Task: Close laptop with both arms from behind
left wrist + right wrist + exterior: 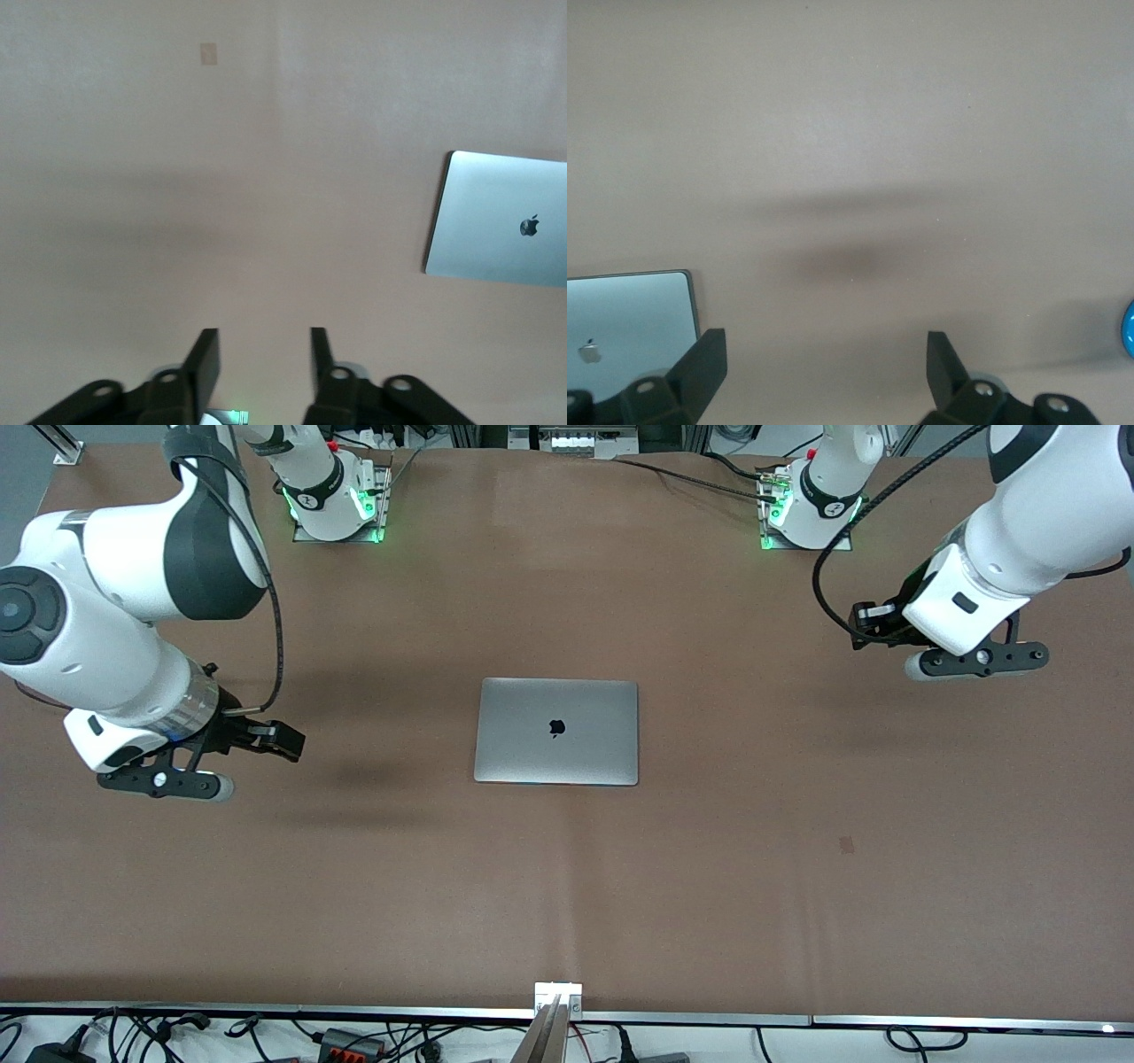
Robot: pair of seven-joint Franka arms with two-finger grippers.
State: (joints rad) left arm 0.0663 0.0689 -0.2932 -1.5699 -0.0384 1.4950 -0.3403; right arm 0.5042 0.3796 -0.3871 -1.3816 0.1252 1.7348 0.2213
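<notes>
At frame centre on the brown table [709,868]: slim silver-grey metal laptop [556,731], lid flat, already closed. Left gripper [973,661] and right gripper [166,781] over bare tabletop at either end, fingers spread, holding nothing. Closing step apparently done.

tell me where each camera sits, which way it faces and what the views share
Front view: high across the table, facing both bases; shows the closed laptop mid-table, the left gripper over bare table at its arm's end, and the right gripper likewise.
Left wrist view: on the left wrist, looking down past its own open jaws at the table.
Right wrist view: on the right wrist, looking down past its open jaws, spread wider.
Shared: all three show the laptop lid with its logo.
</notes>
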